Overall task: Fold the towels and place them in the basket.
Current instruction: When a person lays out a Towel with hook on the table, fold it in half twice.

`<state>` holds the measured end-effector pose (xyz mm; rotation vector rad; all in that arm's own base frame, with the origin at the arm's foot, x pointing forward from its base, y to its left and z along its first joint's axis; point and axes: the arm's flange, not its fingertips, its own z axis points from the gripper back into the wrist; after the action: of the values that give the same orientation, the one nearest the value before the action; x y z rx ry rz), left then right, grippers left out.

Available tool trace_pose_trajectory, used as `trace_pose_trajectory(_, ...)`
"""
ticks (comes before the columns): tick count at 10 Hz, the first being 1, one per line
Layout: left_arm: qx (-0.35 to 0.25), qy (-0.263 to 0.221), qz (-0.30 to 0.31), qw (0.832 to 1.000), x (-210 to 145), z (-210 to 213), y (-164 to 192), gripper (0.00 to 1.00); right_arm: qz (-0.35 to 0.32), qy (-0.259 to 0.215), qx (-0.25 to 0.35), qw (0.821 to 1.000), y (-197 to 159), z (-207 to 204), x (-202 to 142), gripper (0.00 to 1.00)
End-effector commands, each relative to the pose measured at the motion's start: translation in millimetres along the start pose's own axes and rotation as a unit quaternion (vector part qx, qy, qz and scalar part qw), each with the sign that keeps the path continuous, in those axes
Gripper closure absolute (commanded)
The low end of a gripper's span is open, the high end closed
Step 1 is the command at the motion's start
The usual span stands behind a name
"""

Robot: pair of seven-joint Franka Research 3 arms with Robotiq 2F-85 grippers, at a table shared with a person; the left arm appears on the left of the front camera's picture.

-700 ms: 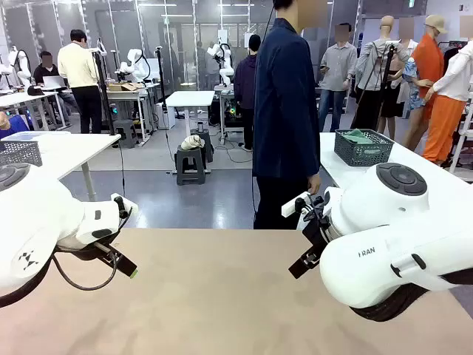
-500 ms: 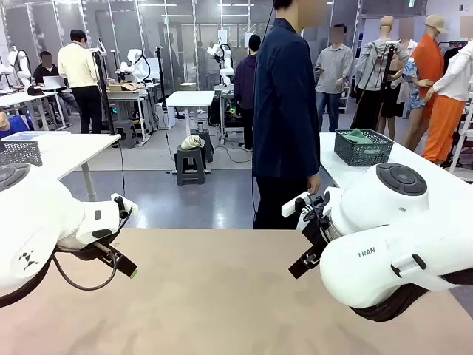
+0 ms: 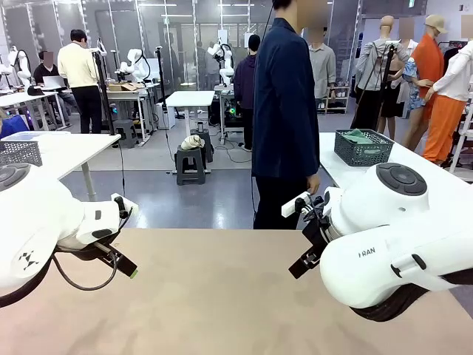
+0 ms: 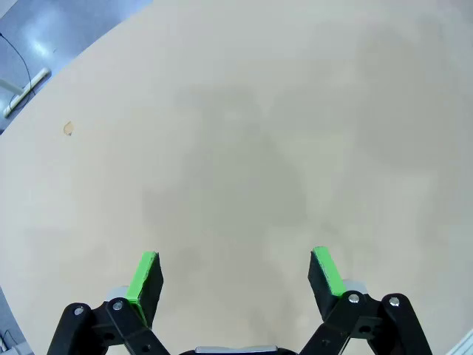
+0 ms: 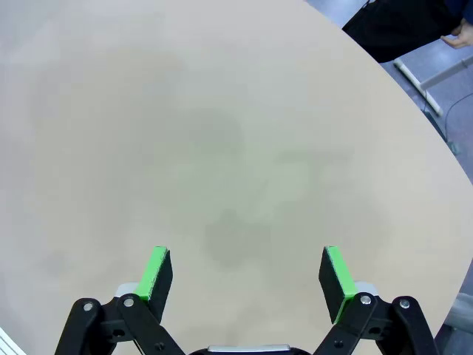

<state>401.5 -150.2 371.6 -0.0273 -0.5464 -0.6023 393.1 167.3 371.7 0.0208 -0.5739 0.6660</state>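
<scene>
Left gripper (image 4: pixel 236 272) and right gripper (image 5: pixel 247 272) are held above the tan table (image 3: pixel 222 303), 2 fingers each spread wide.

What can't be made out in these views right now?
Front view: what fills the dark grey perforated plastic basket on the white side table; a green cloth peeks over the rim, the rest sits behind its wall, too small.
Front view: the near part of the beige tabletop, behind the white left arm and right arm.
Right wrist view: the person's hand, cut off by the top-right corner.
</scene>
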Motion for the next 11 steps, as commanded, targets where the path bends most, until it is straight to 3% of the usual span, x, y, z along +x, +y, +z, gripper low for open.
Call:
trace_pose_trajectory(1, 0.0, 0.0, 0.0, 1.0, -0.1, 0.0, 0.3, 0.0, -0.001, 0.0, 0.0, 1.0, -0.1, 0.0, 0.0, 0.0)
trace_pose_trajectory(6, -0.001, -0.007, 0.0, 1.0, 2.7, 6.0, 7.5, 0.0, -0.002, -0.005, -0.004, 1.0, -10.0, 8.7, -0.6, 0.0)
trace_pose_trajectory(11, 0.0, -0.034, -0.001, 0.999, 41.4, 64.6, 82.5, 0.0, 0.009, -0.013, -0.014, 1.0, -78.6, 72.9, 22.7, 0.0)
